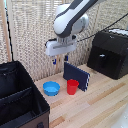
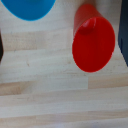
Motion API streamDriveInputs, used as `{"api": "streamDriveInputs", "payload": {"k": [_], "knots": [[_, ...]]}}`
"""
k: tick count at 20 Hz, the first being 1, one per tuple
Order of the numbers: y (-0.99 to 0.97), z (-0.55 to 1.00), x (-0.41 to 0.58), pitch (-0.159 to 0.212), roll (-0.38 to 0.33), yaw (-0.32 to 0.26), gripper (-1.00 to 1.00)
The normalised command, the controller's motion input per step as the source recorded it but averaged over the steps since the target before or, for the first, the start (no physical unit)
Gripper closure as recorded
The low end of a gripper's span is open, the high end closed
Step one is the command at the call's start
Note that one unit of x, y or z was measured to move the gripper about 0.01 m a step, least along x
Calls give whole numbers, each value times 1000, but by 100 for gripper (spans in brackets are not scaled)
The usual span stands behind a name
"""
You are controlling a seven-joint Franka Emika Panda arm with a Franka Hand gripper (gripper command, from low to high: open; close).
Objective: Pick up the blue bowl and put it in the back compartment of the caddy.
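The blue bowl (image 1: 51, 88) sits on the wooden table, a small bright-blue round dish just beside the caddy (image 1: 20, 100) on the exterior view's left. In the wrist view part of the blue bowl (image 2: 30, 8) shows at the frame edge. My gripper (image 1: 59, 60) hangs in the air well above the bowl and the red cup, fingers pointing down with a gap between them and nothing held. The caddy is a large black bin with dividers; its back compartment (image 1: 10, 79) is the farther cell. My fingers do not show in the wrist view.
A red cup (image 1: 72, 87) stands upright next to the bowl, large in the wrist view (image 2: 93, 42). A dark-blue flat box (image 1: 77, 76) leans behind the cup. A black boxy machine (image 1: 111, 52) stands at the exterior view's right.
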Motion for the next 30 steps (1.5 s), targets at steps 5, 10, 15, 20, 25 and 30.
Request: {"api": "streamDriveInputs", "payload": {"k": [5,10,15,20,25,30], "knots": [[6,-446,61,47,-39,141,-100],[-37,-402,218,-13,-7,114,-100],[-38,-349,271,-31,-14,86,-100],[0,-342,238,-50,-40,21,-100],[-7,-289,283,-85,-5,-94,-100],[0,-133,257,-19,0,-151,100]]}}
